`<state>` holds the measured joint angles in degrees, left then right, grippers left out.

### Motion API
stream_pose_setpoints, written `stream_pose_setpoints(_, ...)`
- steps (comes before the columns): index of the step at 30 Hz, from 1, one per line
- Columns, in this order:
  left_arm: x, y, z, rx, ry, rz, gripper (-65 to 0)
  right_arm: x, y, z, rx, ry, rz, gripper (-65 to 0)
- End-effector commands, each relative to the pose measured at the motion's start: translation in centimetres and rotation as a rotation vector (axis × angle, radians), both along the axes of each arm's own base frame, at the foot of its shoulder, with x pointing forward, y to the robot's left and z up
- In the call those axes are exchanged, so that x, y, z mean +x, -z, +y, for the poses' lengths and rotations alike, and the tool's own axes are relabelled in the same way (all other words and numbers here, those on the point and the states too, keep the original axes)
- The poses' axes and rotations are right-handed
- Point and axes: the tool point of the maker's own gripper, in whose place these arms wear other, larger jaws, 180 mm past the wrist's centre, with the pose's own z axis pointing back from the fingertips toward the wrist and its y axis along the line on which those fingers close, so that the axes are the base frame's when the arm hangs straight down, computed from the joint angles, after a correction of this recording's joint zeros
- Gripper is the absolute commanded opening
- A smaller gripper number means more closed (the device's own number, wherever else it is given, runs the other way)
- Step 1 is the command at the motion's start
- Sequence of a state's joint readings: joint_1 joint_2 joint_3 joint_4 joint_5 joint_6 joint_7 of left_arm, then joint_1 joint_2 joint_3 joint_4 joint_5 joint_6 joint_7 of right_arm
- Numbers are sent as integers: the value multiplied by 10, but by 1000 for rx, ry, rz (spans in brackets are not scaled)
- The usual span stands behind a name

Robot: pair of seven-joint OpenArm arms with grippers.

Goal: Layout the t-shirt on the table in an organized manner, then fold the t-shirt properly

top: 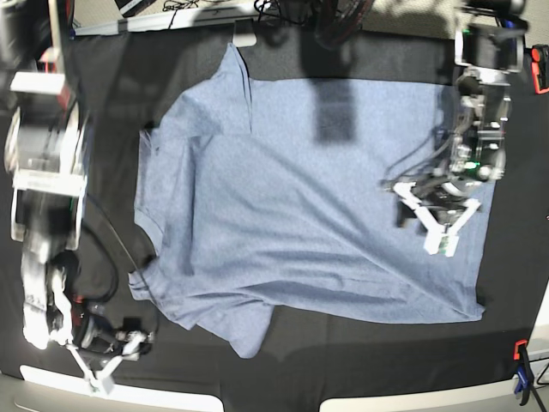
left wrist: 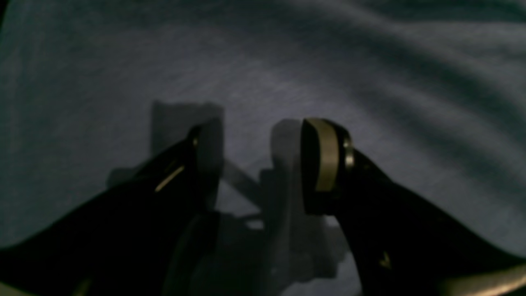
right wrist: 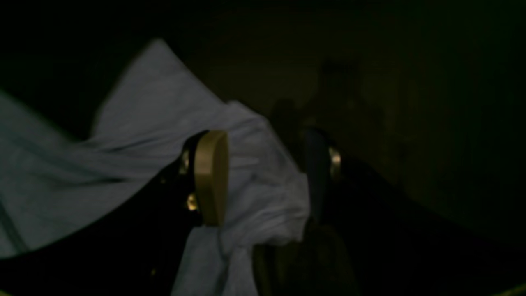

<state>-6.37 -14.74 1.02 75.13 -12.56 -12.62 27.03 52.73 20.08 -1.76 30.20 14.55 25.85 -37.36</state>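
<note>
The blue-grey t-shirt (top: 292, 197) lies spread over the middle of the black table (top: 360, 352), with wrinkles and a sleeve folded at its lower edge. My left gripper (top: 442, 236) hangs over the shirt's right part. In the left wrist view the left gripper (left wrist: 263, 135) is open just above the rippled t-shirt (left wrist: 370, 61), nothing between its pads. My right gripper (top: 101, 369) sits near the table's front left corner, beside the shirt. In the right wrist view the right gripper (right wrist: 263, 164) stands wide, with a bunched corner of t-shirt (right wrist: 135, 123) showing between the pads, not pinched.
A red clamp (top: 540, 69) grips the table's right edge at the back. A red and blue clamp (top: 521, 369) sits at the front right. Cables and gear (top: 283, 13) line the far edge. Dark table cloth (right wrist: 411, 102) fills the right of the right wrist view.
</note>
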Motion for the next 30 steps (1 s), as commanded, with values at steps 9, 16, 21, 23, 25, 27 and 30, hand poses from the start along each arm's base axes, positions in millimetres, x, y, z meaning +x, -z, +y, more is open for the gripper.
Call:
stream_pose_setpoints(9, 11, -16, -11, -13, 5, -54, -371, -5, 39, -11, -80, 68, 80, -359)
stream_pose_setpoints(16, 12, -16, -9, -9, 4, -58, -371, -36, 82, -33, -155, 135, 175, -359)
stream_pose_setpoints(21, 12, -17, -9, -10, 4, -63, -371, -40, 87, -33, -135, 156, 186, -360)
stream_pose_setpoints(23, 13, -18, -9, -10, 4, -66, -371, -40, 89, -30, -102, 165, 183, -367)
stream_pose_setpoints(25, 13, -18, -9, -10, 4, -67, -371, -41, 91, -28, -102, 162, 180, -456)
stream_pose_setpoints(27, 13, -18, -9, -10, 4, -67, -371, -42, 92, -30, -139, 147, 188, -606)
stream_pose_setpoints(30, 13, -18, -8, -7, 3, -68, -371, -40, 87, -48, -267, 141, 167, -650)
